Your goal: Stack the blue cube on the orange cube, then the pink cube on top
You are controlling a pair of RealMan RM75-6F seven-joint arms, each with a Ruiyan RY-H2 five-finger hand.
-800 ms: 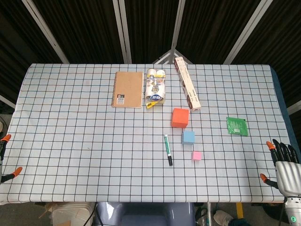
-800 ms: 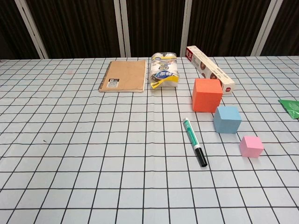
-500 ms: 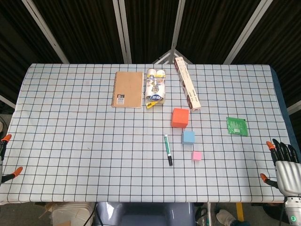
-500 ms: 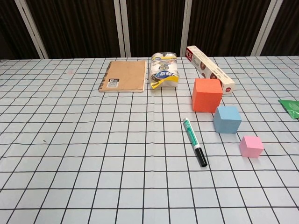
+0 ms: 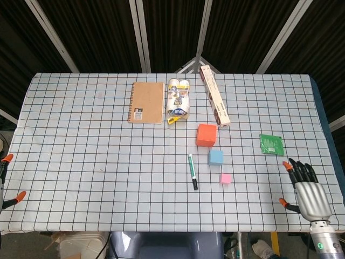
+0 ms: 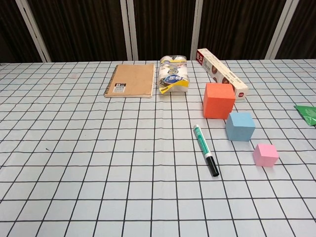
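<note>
The orange cube (image 5: 206, 135) (image 6: 218, 100) stands right of the table's middle. Just in front of it sits the smaller blue cube (image 5: 215, 157) (image 6: 240, 126), and nearer still the little pink cube (image 5: 225, 178) (image 6: 265, 154). All three rest apart on the checked cloth. My right hand (image 5: 307, 189) hovers over the front right corner of the table, fingers spread, holding nothing, well right of the cubes. Of my left hand (image 5: 6, 181) only orange fingertips show at the left edge of the head view. The chest view shows neither hand.
A green marker (image 5: 192, 171) (image 6: 205, 149) lies left of the blue and pink cubes. At the back are a brown notebook (image 5: 146, 102), a snack packet (image 5: 178, 100) and a long box (image 5: 214, 102). A green sachet (image 5: 271, 144) lies between the cubes and my right hand.
My right hand has moved left and inward over the table's front right corner. The cubes and the left hand have not moved.
</note>
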